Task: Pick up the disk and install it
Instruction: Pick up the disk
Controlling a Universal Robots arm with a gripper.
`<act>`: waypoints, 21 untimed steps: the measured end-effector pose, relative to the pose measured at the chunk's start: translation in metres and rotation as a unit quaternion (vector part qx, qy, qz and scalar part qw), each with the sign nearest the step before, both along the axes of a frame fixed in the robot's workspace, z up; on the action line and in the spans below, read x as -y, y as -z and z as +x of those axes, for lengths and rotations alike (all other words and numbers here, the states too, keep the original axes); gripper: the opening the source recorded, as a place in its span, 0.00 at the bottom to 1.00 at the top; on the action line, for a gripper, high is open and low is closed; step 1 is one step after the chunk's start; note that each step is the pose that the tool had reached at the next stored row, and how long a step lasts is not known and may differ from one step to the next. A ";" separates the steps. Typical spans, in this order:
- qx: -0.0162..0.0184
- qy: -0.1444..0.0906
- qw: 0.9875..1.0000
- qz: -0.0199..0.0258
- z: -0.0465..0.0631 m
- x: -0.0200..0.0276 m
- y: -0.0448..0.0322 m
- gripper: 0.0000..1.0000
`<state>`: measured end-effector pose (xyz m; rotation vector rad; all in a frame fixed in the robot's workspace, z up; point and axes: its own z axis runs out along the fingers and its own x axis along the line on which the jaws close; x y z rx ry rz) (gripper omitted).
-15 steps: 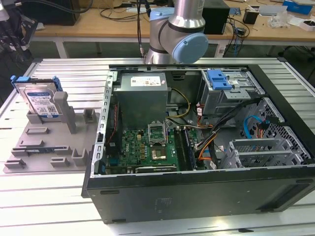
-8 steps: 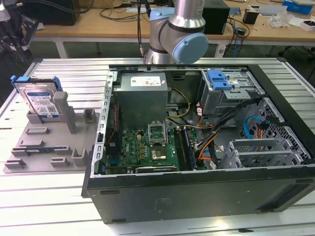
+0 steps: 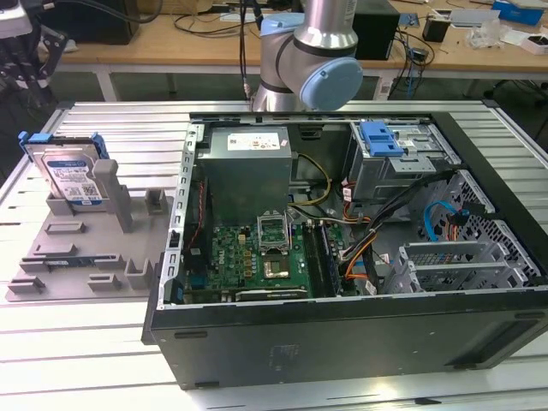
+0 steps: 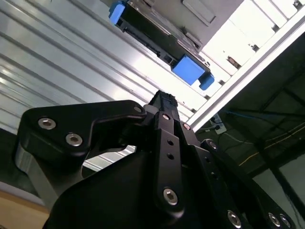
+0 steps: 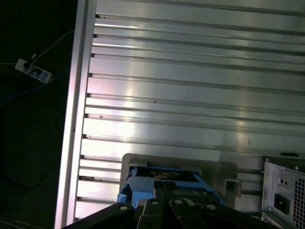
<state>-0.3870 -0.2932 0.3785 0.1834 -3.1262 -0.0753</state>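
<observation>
The disk [image 3: 73,175], a silver drive with a white-and-blue label in a blue bracket, leans upright in the back slot of a grey holder [image 3: 86,257] at the exterior view's left. In the first wrist view its blue bracket edge [image 5: 162,175] lies just past my gripper [image 5: 165,186], whose fingertips sit close together with nothing between them. In the second wrist view the disk [image 4: 152,36] shows edge-on, a gap away beyond the gripper [image 4: 164,98]. The robot arm [image 3: 312,51] rises at the back.
An open computer case [image 3: 479,184] lies on the slatted aluminium table [image 3: 103,360], showing a motherboard [image 3: 265,253], a power supply [image 3: 248,167] and a drive cage with a blue latch [image 3: 381,137]. The table edge [image 5: 74,119] drops to a dark floor.
</observation>
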 end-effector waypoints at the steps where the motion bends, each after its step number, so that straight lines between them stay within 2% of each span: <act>1: -0.001 -0.016 1.000 0.000 0.000 0.0000 0.0000 0.11; 5: -0.002 -0.053 0.999 0.000 0.000 0.0000 0.0001 0.11; 9: -0.002 -0.088 0.996 0.000 0.000 0.0000 0.0002 0.11; 10: -0.003 -0.098 0.995 0.000 0.000 0.0000 0.0002 0.17; 11: -0.003 -0.113 0.994 0.000 0.000 0.0000 0.0003 0.24; 12: -0.004 -0.139 0.990 0.000 0.000 0.0000 0.0004 0.36; 13: -0.004 -0.156 0.988 0.000 0.000 0.0000 0.0004 0.36; 14: -0.005 -0.167 0.986 0.000 0.000 0.0000 0.0004 0.42; 17: -0.006 -0.188 0.982 0.000 0.000 0.0000 0.0004 0.42; 18: -0.007 -0.202 0.979 0.000 0.000 0.0000 0.0004 0.42; 19: -0.007 -0.231 0.973 0.000 0.000 0.0001 0.0005 0.42; 20: -0.007 -0.264 0.965 0.000 0.000 0.0000 0.0007 0.42; 21: -0.007 -0.275 0.961 0.000 0.000 0.0000 0.0007 0.42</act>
